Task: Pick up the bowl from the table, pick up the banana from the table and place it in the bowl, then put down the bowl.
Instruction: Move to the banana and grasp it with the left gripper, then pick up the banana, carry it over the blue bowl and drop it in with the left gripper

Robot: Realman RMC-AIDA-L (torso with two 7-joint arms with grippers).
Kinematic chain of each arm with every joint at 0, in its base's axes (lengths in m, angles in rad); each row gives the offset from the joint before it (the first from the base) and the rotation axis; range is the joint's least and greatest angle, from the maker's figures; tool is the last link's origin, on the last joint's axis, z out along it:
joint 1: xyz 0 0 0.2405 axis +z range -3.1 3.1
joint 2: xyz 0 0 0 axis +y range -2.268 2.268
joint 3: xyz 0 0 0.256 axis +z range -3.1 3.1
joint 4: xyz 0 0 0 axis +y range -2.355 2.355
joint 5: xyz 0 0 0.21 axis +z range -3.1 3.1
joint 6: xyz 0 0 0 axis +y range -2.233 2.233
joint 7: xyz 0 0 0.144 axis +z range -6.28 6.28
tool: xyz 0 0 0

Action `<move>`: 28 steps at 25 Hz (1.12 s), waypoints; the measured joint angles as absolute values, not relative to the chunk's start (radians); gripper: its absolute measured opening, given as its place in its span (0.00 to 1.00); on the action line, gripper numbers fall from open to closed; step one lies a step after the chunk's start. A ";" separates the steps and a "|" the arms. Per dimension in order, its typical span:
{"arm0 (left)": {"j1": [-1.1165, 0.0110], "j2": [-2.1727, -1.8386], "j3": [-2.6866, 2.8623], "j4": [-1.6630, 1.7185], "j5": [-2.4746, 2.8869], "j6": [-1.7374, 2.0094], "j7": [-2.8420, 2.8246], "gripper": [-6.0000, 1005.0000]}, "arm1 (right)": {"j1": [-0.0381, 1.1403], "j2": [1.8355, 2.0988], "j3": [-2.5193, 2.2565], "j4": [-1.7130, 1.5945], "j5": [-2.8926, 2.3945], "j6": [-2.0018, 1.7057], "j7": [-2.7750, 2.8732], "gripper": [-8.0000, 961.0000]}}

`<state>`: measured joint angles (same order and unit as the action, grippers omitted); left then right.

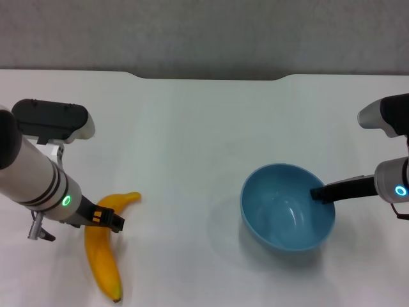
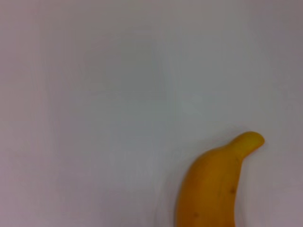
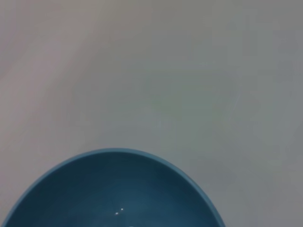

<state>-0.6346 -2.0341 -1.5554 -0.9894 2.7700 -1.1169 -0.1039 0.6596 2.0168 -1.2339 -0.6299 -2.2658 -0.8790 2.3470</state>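
The right gripper (image 1: 317,194) pinches the bowl (image 1: 287,206) at its right-hand rim, fingers closed over the edge, the glossy light-blue bowl apparently just clear of the white table (image 1: 192,128). Well to the bowl's left lies the banana (image 1: 105,246), smooth and yellow, its long axis running from a stem pointing toward the bowl to a dark tip at the table's near edge. The left gripper (image 1: 114,222), the nearer arm, sits at the banana's stem end; whether it grips cannot be told
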 joint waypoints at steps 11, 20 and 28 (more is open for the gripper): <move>-0.639 -2.034 -1.556 -0.950 2.770 -1.099 -0.104 0.66 | 0.660 2.015 -1.243 -0.635 -2.244 -0.879 2.344 0.04; -0.625 -2.034 -1.564 -1.026 2.727 -1.070 -0.065 0.53 | 0.652 2.016 -1.241 -0.634 -2.244 -0.879 2.343 0.04; -0.602 -2.032 -1.639 -1.189 2.502 -0.979 0.126 0.53 | 0.666 2.016 -1.242 -0.629 -2.244 -0.877 2.339 0.04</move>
